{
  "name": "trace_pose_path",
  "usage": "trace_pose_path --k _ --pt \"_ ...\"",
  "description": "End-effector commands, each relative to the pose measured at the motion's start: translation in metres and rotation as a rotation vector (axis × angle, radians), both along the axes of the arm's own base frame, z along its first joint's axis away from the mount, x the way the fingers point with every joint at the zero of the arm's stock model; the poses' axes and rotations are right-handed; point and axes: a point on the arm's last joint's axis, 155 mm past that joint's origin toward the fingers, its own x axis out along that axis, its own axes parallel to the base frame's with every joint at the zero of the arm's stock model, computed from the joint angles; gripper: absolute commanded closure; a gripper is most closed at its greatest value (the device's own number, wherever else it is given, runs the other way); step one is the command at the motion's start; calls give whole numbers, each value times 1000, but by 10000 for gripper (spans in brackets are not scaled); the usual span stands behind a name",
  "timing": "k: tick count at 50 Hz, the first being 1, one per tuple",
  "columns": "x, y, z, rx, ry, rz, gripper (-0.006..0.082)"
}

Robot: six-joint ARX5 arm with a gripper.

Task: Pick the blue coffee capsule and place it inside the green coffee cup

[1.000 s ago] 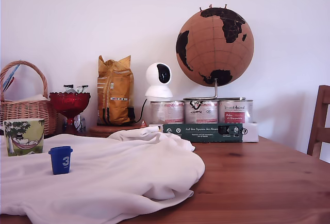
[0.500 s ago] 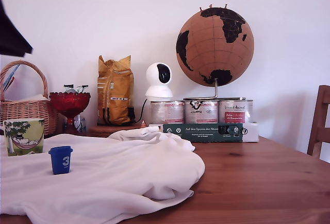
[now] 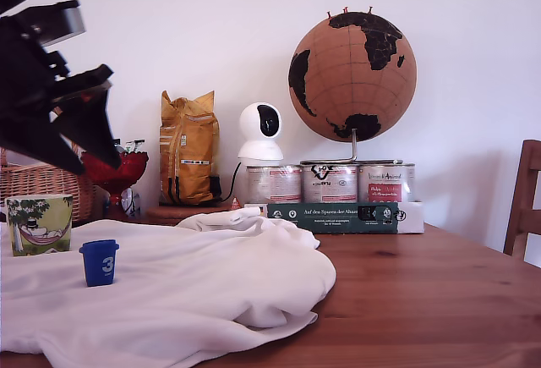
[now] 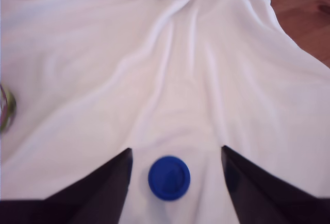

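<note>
- One blue coffee capsule is seen standing upright on the white cloth, white "3" facing the camera, at the exterior view's left; nothing is touching it.
- In the wrist view the blue coffee capsule is seen from above as a round blue disc, framed between the two dark fingertips, apart from both.
- The gripper is spread wide, nothing held; it is raised well above the cloth.
- The white cloth is draped in folds over the wooden table, covering the exterior view's left and middle part.
- The green coffee cup is set upright on the cloth, near the capsule, behind it and further toward the exterior view's left; tree and hammock print is visible. Only a sliver of its rim is caught at the wrist view's edge.
- The black gripper is seen at the exterior view's upper left, above the cup, partly out of frame.
- Behind it, a wicker basket and a red glass bowl are partly hidden.
- Further back: a yellow bag, a white camera, three tins behind a dark green box.
- A cork globe is stood on the tins.
- A chair back is cut off at the right edge.
</note>
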Motion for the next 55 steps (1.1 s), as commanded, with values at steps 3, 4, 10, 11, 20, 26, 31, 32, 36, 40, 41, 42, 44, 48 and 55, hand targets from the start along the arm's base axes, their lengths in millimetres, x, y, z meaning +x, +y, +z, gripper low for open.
trace_pose_path --k 3,4,10,11,20,26,31,32,36,40,41,42,44,48,55 --pt "-6 -4 -36 57 99 -28 118" --pt "-7 -4 -40 62 112 -30 118" --pt "-8 -6 -62 92 179 -35 118" --pt "-8 -6 -66 100 186 -34 118" --pt "-8 -1 -92 155 237 -28 118" --pt "-9 0 -106 169 265 -35 127" --pt "-8 -2 -107 168 262 -37 246" --pt "-7 -3 -107 166 257 -38 286" --pt "-4 -6 -104 161 243 -42 491" --pt "-1 -8 -101 157 234 -45 638" --pt "0 -8 -99 155 232 -45 651" --pt "1 -9 -98 154 228 -45 655" --pt "4 -10 -95 151 219 -45 654" --pt "12 -12 -86 144 196 -44 654" --pt "21 -17 -66 126 169 -49 655"
